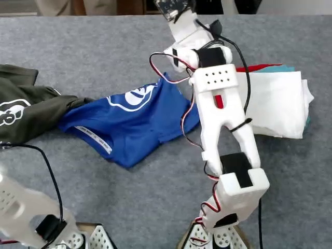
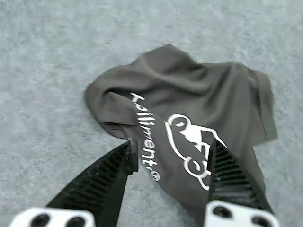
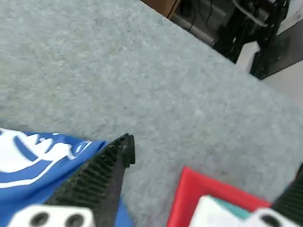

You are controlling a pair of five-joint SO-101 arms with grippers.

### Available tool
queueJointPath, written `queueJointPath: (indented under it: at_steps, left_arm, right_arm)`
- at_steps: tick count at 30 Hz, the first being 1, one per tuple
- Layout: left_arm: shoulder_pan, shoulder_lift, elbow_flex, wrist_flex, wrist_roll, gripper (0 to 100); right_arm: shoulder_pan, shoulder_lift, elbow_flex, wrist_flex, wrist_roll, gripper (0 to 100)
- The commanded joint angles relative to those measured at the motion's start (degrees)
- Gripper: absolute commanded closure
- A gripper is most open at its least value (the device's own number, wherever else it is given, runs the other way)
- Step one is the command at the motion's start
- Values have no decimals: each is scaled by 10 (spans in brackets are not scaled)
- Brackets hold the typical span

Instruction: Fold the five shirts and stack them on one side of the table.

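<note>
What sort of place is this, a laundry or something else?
Probably a robotics lab or workshop, not a laundry: a white robot arm stands over a grey table with a blue shirt and a folded stack, and dark equipment sits beyond the table's edge.

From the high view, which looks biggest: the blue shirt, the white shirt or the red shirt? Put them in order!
1. blue shirt, spread out.
2. white shirt, folded, partly behind the right arm.
3. red shirt, just a thin edge peeking out.
</note>
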Motion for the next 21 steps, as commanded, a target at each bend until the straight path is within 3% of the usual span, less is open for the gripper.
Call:
queueJointPath:
  at_steps: [1,4,7,12,17,21]
  left_arm:
    - [44,-33,-3,6,-16,754]
    - [98,-63,25,7,-52,754]
    - [186,-144,131,7,-68,754]
    - [439,-363,455,2,-53,754]
    - [680,-511,758,-164,16,750]
    - [800,-494,859,-247,32,749]
  right_arm:
    - [-8,-12,-51,63,12,619]
    - [14,-27,-80,190,12,708]
    - [52,-44,-110,301,12,772]
    - [133,-79,-174,451,16,839]
    - [231,-140,-184,455,12,843]
    - [308,-193,-164,455,12,843]
